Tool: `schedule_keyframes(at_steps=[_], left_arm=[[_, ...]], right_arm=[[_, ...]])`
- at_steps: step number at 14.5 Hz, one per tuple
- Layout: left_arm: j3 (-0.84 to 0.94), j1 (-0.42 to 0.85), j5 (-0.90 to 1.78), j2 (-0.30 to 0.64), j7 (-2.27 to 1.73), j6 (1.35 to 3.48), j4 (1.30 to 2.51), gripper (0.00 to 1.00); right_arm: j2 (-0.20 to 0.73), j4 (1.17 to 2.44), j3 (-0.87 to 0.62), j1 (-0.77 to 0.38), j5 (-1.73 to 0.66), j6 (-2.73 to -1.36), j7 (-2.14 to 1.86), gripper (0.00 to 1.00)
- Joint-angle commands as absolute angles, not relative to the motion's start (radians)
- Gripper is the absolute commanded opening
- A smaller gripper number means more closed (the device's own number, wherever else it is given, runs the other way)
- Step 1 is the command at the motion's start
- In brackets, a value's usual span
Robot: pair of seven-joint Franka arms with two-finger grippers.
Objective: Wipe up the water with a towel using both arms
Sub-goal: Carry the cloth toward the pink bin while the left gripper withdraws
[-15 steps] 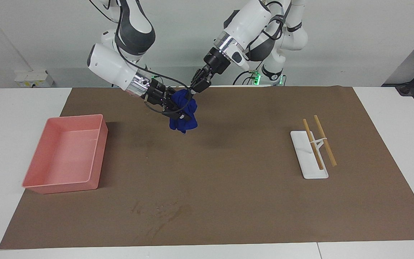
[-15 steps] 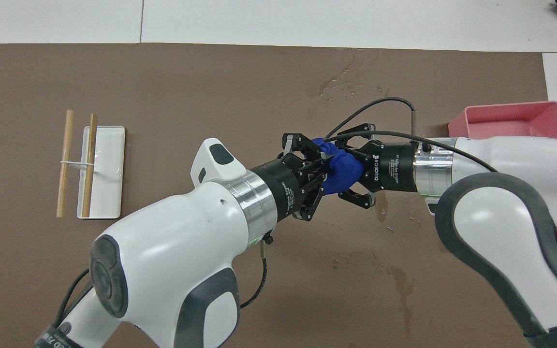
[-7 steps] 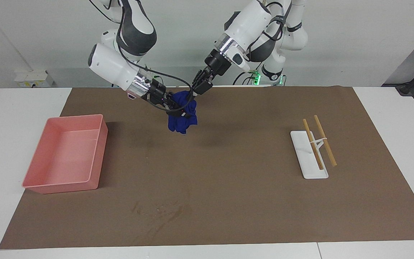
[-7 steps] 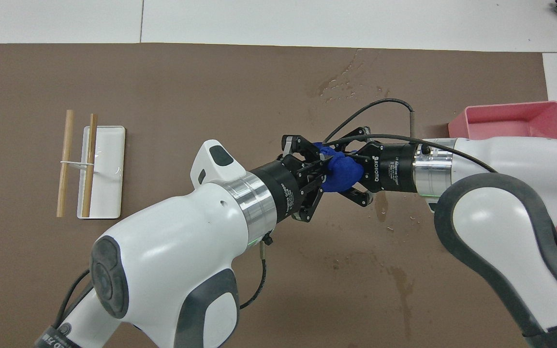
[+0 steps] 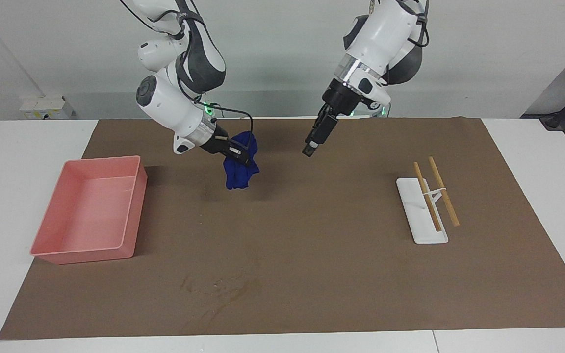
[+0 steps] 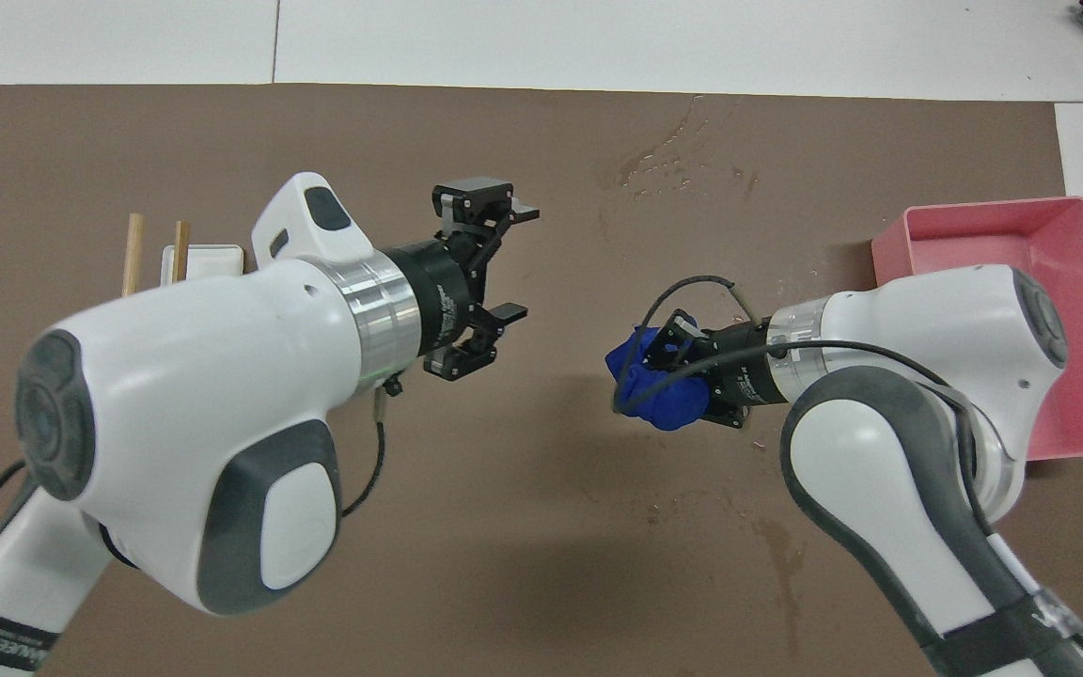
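- Blue towel (image 5: 238, 171) hangs bunched from the right gripper (image 5: 236, 153), whose fingers are clamped on it; it is up in the air over the brown mat (image 5: 312, 274), not touching it.
- In the overhead view the towel (image 6: 654, 390) sits at the tip of the right gripper (image 6: 682, 362), with a black cable looped over it.
- Left gripper (image 5: 310, 147) hovers over the mat beside the towel, apart from it, holding nothing; in the overhead view the left gripper (image 6: 504, 263) shows its fingers spread wide.
- Water (image 5: 216, 287) lies as a streaky dark patch with pale glints near the mat's edge farthest from the robots; overhead it is the water (image 6: 668, 165), well apart from the towel.
- Pink tray (image 5: 47, 240) sits at the right arm's end.
- White dish (image 5: 417, 230) with two sticks (image 5: 442, 191) across it sits toward the left arm's end.
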State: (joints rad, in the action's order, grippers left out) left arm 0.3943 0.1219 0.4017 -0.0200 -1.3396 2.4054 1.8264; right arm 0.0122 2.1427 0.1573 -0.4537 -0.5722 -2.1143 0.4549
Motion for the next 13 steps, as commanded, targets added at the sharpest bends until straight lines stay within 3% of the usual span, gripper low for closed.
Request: schedule_keyframes(at_steps=[1,9,13], left_arm=[[0.400,0.077,0.293,-0.008,-1.119,2.295,1.795,1.00],[0.358,-0.006,0.073,-0.032,-0.486,1.823,1.756,1.00],[0.071,0.112,0.058,-0.043,-0.108,1.715,1.737,1.00]], right_arm=[[0.023,2.195,0.160,-0.454,-0.399,-2.109,0.214,0.00],[0.046,2.336,0.160,-0.445,-0.085,-2.281,-0.007,0.00],[0.124,2.341,0.160,-0.419,-0.029,-2.448,-0.035,0.00]])
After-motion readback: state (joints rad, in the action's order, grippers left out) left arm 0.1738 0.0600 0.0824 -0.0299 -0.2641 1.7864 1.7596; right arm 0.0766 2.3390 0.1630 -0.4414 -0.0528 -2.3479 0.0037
